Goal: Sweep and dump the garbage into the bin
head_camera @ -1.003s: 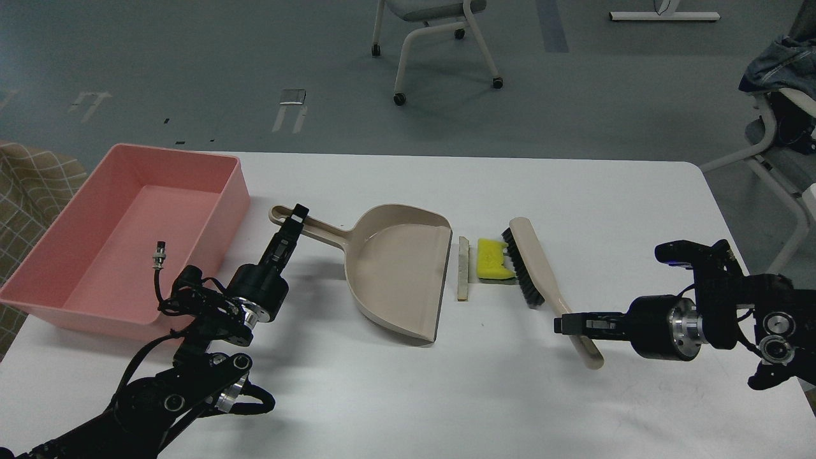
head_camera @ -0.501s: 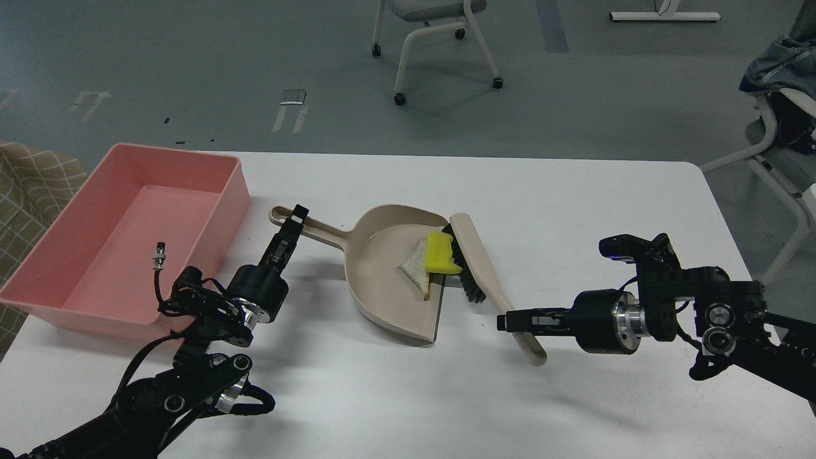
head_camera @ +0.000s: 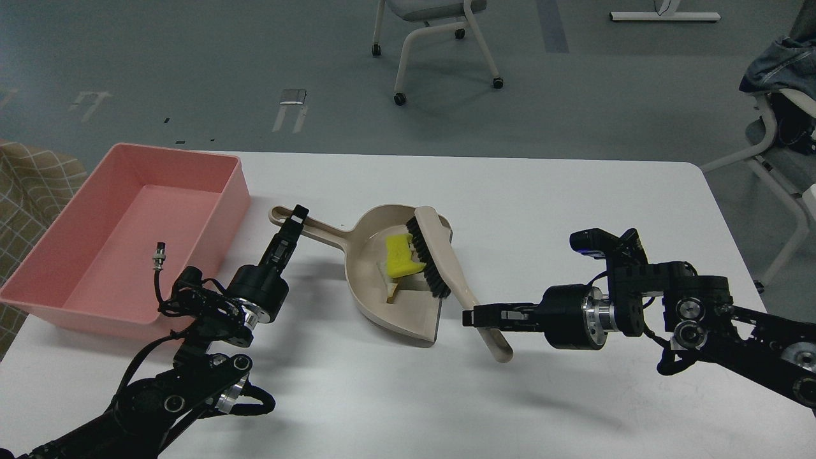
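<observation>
The beige dustpan [head_camera: 370,293] lies mid-table. My left gripper [head_camera: 294,218] is shut on its long handle [head_camera: 319,233]. My right gripper [head_camera: 475,317] is shut on the handle of the beige black-bristled brush [head_camera: 440,255], whose bristles stand inside the pan. The yellow sponge piece [head_camera: 400,255] and the pale strip [head_camera: 390,290] lie in the pan, pressed against the bristles. The strip is partly hidden under the sponge. The pink bin [head_camera: 127,236] stands at the table's left, holding nothing that shows.
The white table [head_camera: 574,210] ends at the right and far edges. Chairs [head_camera: 433,38] stand on the floor beyond. A loose cable plug [head_camera: 157,255] sticks up from my left arm, in front of the bin.
My right gripper has moved the brush leftward, pushing the sponge and the strip from the table into the dustpan and further in. The left arm and dustpan have not moved.
</observation>
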Tool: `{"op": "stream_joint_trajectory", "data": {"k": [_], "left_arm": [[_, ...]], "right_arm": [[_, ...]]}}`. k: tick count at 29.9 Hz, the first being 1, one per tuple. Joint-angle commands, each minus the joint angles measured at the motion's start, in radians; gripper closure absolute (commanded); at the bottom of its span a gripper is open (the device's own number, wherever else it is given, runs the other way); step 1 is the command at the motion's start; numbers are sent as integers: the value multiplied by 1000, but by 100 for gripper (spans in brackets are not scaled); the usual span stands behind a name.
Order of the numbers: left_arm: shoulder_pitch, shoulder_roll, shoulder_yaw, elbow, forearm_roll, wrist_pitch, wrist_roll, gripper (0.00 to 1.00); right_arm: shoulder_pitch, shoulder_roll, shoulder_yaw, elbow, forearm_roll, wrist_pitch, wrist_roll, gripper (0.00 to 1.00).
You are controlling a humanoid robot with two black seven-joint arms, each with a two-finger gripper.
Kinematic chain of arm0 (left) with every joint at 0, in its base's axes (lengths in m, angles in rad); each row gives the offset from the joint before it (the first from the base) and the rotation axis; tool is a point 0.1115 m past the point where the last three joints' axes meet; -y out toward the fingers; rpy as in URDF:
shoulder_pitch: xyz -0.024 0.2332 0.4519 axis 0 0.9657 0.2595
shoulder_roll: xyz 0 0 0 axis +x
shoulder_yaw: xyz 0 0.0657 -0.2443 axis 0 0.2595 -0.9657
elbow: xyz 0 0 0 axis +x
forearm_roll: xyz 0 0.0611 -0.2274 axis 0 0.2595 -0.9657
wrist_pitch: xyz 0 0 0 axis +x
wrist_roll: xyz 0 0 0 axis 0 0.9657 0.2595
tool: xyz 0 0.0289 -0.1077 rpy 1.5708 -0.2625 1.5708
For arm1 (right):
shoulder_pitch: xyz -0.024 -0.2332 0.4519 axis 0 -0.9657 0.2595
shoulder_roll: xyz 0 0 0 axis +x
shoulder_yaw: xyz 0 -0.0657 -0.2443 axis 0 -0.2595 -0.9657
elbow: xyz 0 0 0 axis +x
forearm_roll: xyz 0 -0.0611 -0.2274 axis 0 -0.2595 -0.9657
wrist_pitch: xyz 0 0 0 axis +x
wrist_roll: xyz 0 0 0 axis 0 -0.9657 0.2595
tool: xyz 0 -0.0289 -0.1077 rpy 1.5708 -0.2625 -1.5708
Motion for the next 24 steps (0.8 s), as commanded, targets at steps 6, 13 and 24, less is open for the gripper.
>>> {"op": "stream_joint_trajectory", "data": {"k": [6,13,24], "left_arm": [[0,-2,-1,1,-6,0,-2,100],[5,-2,-14,0,-18,0,0,100],[3,-41,-21,0,-150,0,-2,100]], "right_arm": [[23,-1,45,8,2,0,0,100],[43,-14,87,9,26,0,-2,100],[91,-166,101,-20,77,0,2,100]]}}
